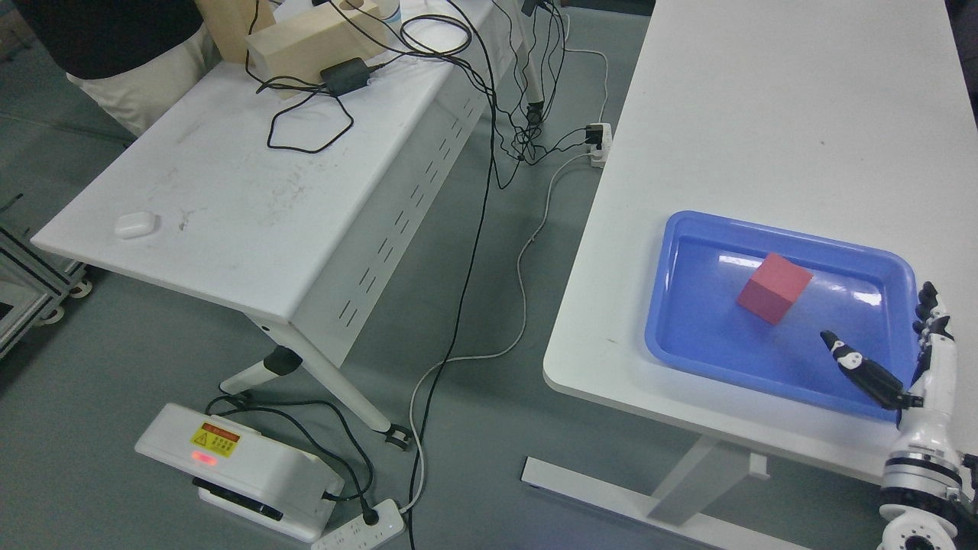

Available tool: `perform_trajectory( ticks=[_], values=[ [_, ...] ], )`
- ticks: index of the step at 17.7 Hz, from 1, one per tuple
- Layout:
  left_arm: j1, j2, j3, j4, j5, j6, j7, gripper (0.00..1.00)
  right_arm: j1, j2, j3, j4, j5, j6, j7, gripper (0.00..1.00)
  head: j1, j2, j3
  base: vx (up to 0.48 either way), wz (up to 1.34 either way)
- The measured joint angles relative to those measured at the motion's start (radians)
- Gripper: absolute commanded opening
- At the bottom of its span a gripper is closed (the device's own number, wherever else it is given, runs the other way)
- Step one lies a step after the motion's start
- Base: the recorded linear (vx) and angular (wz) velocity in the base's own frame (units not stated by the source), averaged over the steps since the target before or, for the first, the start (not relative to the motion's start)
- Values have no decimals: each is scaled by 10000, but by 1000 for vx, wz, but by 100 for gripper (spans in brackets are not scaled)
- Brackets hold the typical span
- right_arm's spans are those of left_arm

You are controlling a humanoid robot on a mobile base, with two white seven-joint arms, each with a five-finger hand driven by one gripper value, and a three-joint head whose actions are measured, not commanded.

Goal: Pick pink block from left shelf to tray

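A pink block lies inside the blue tray on the white table at the right. It rests near the tray's middle, tilted, with nothing touching it. My right hand comes up from the lower right corner and hovers over the tray's near right corner. Its fingers are spread and hold nothing; the thumb points toward the block, a short way off. The left arm does not show.
A second white table stands at the left with a small white case, a wooden block, a black adapter and cables. A person stands behind it. Cables, power strips and a white box lie on the floor between.
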Motion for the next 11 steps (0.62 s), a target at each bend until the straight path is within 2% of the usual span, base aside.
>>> perform_trajectory(
  ticks=[4,11],
  values=[
    [0,0,0,0,0,0,0,100,-7,12,-225,4,-908,483,232,100,0,0,0,-127,-44],
    [2,0,0,0,0,0,0,100,-36,35,-468,7,-1463,853,755,100,0,0,0,-122,12]
  ],
)
